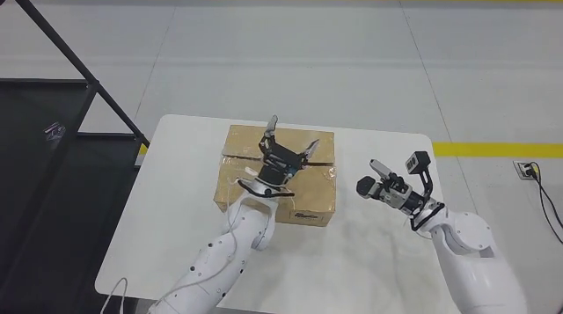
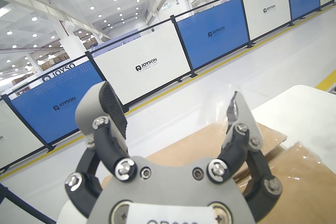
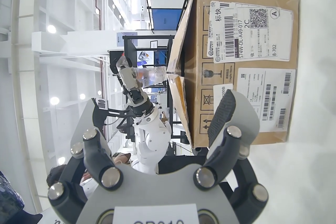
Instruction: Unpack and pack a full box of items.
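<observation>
Hanging nearest, lower right of centre in the top view, the right gripper [image 1: 368, 178] sits over bare table [image 1: 176, 191] just beside the labelled side of the box [image 1: 308, 195], its jaws spread wide and empty. The box stands mid-table. It looks like stiff cardboard, and if it is full, as the task says, it is probably too heavy for a one-sided lift. The fragile marks on its side argue for slow handling.

The left gripper [image 1: 290, 138] is above the box top at frame centre, jaws also released with nothing between them. The top flaps part a little at the centre seam. Those thin flap edges look like the best hold, easy to pinch and fold back.

In the right wrist view a strip of clear tape [image 3: 151, 74] runs from the seam toward the left gripper; whether it clings to a finger I cannot tell. Tape like this is thin and sticky and likely to stretch or tear.

Bare tabletop lies left and right of the box for setting items out. The table's far edge, toward the top of the frame, runs close behind the box, leaving little room there.
</observation>
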